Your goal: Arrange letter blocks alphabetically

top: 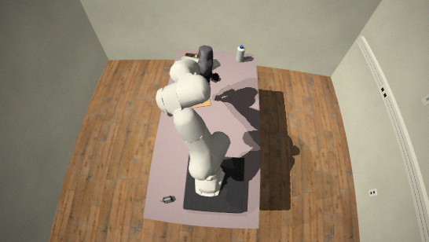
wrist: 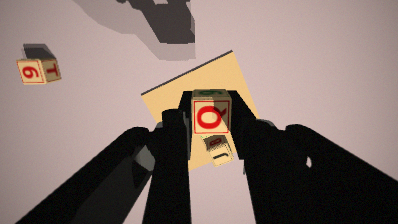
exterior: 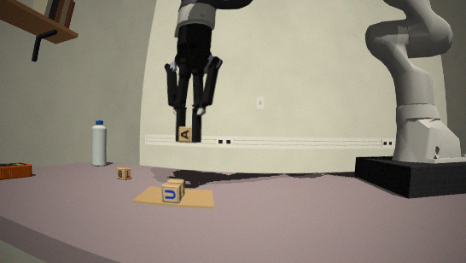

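Observation:
My gripper (exterior: 189, 128) (wrist: 209, 105) points down, shut on a wooden block (exterior: 184, 135) (wrist: 207, 118), high above the tan mat (top: 204, 104) (exterior: 200, 201) (wrist: 165, 100). A red Q on this block faces the wrist camera; the exterior view shows a black A on a side, turned sideways. On the mat stand blocks close together: the front one (exterior: 171, 194) shows a blue U on its side, another is mostly hidden behind it. In the wrist view the held block partly covers them. A loose block (exterior: 124, 173) (wrist: 31, 72) lies off the mat, with a red 6-like figure and a T.
A white bottle (top: 240, 55) (exterior: 99, 145) with a blue cap stands at the far end of the table, and an orange box (top: 191, 54) (exterior: 16, 172) lies there too. A small grey object (top: 169, 199) lies beside the black base plate (top: 192, 202) (exterior: 384, 181).

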Controlling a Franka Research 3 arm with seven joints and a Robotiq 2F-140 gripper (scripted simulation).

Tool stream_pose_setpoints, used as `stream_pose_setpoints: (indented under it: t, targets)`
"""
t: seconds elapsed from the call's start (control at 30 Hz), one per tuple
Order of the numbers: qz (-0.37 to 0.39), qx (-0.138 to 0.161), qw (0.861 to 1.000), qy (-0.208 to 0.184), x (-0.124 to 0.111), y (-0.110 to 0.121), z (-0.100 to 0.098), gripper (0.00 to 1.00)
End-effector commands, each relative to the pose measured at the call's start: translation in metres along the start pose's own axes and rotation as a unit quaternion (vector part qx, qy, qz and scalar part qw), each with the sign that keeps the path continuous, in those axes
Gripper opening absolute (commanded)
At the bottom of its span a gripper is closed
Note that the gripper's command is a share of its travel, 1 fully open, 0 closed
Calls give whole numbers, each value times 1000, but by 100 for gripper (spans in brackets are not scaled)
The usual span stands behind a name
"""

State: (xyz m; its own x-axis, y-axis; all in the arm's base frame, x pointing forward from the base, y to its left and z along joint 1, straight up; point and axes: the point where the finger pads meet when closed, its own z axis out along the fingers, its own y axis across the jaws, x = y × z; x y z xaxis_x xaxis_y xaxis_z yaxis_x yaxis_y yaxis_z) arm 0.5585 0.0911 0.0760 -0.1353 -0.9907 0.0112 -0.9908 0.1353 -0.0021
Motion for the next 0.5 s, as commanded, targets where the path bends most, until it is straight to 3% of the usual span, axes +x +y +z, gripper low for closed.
stream_pose_setpoints:
  t: [0.0, 0.47]
  targets:
    - [-69, 1, 998, -2, 0, -5, -1, 24]
    - [-167, 1, 986, -5, -5, -13, 0, 24]
